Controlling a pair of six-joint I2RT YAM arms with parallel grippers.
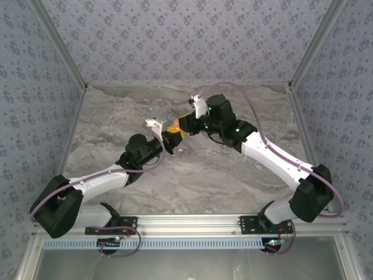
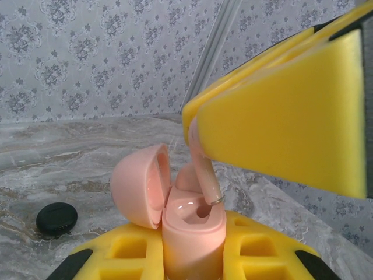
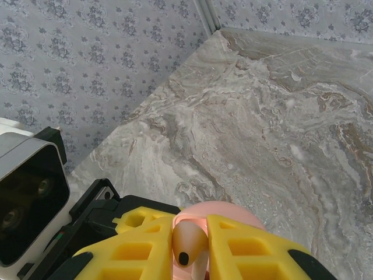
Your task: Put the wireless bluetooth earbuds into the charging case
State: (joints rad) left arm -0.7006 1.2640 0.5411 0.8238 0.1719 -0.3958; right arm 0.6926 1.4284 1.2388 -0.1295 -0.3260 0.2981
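Note:
A pale pink charging case (image 2: pixel 192 233) stands upright with my left gripper (image 2: pixel 192 254) shut on it. Its lid (image 2: pixel 137 186) hangs open to the left. My right gripper (image 3: pixel 191 236) is shut on a pale pink earbud (image 3: pixel 187 245). The earbud's stem (image 2: pixel 205 175) points down, with its metal tip at the mouth of the case's right slot. A rounded pink shape (image 2: pixel 185 175) sits in the case behind the stem; I cannot tell if it is another earbud. Seen from above, the two grippers meet mid-table, the left gripper (image 1: pixel 170 140) just below the right gripper (image 1: pixel 185 124).
A black round disc (image 2: pixel 56 219) lies on the marble table (image 3: pixel 280 116) to the left of the case. Patterned walls close the table off at the back and sides. The left wrist's camera housing (image 3: pixel 23 198) sits close beside my right fingers (image 3: pixel 256 251).

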